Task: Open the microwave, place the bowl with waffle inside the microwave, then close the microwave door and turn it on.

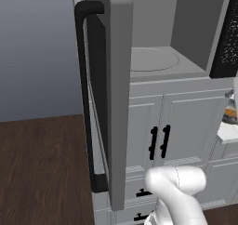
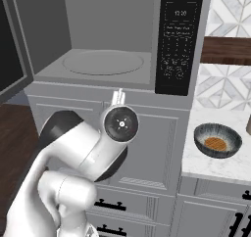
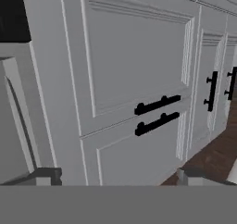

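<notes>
One large grey boxy microwave (image 2: 112, 40), built in above white panelled cabinets (image 2: 147, 148); its grey cavity stands open, with one round turntable (image 2: 103, 63) on the floor of it; one black dotted control panel (image 2: 180, 40) to the right of the cavity, its markings too small to read.

One wide grey-framed microwave door (image 1: 116, 103), swung fully out toward the left base camera and seen nearly edge-on; one long black vertical bar handle (image 1: 86, 98) on its outer face; in the right base view the door is cut off at the left edge.

One small round grey bowl (image 2: 217, 140) with dark patterned outside, on the white marble counter (image 2: 215, 165) to the right of the microwave, well apart from the cavity; one brown round waffle (image 2: 214, 143) lies in it.

One two-finger gripper (image 3: 115, 177), low before the cabinet fronts; two dark fingertips (image 3: 46, 177) stand far apart at the bottom of the hand view, nothing between them.

Black cabinet handles (image 3: 156, 105): four in the hand view, one of them cut off at the right edge.

One white arm (image 2: 73, 167), covering part of the lower cabinets.
</notes>
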### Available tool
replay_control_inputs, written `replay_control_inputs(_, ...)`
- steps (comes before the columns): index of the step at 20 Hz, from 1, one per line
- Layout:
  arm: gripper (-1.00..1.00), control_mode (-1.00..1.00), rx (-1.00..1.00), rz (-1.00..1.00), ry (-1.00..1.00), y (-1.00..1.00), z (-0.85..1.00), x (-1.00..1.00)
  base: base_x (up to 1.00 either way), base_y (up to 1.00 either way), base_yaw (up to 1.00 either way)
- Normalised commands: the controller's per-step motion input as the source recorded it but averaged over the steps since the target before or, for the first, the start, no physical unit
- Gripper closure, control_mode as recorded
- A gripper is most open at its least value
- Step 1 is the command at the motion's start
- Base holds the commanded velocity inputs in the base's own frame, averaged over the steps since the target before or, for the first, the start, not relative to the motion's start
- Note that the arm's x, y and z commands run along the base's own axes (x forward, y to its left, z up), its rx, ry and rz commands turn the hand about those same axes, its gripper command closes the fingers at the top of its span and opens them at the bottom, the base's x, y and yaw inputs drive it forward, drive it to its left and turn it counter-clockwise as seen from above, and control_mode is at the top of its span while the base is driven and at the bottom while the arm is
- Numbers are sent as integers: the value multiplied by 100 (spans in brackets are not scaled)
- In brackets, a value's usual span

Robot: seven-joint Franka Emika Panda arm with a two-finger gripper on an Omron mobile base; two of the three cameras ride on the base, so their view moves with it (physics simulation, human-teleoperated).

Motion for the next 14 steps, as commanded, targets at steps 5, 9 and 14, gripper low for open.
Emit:
replay_control_inputs(5,-100,-100,4,-12,1,-100,-42,2,0,0,0)
replay_control_inputs(9,-100,-100,3,-7,9,-100,-35,31,0,0,0)
replay_control_inputs(14,-100,-100,9,-1,10,-100,-46,57,0,0,0)
